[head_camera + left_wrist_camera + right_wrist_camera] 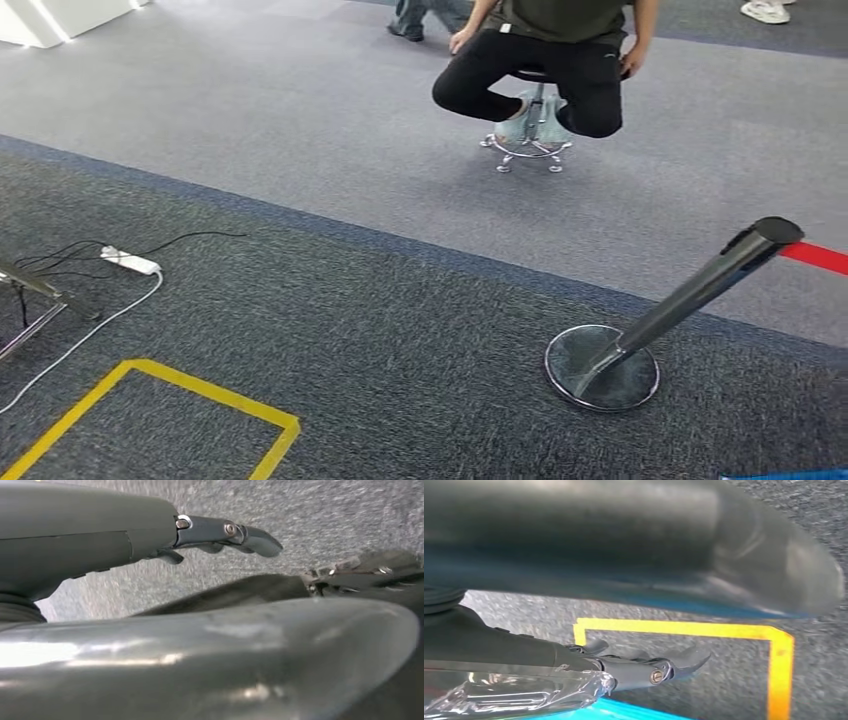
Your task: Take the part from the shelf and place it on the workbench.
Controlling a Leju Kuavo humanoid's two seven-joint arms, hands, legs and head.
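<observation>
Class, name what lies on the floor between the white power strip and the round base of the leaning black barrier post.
Head view: only bare grey carpet between white power strip and post base.

Carpet (330,190) bears stanchion base (601,367)

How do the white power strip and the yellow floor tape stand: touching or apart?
Apart. The head view shows bare carpet between the white power strip and the yellow floor tape.
</observation>
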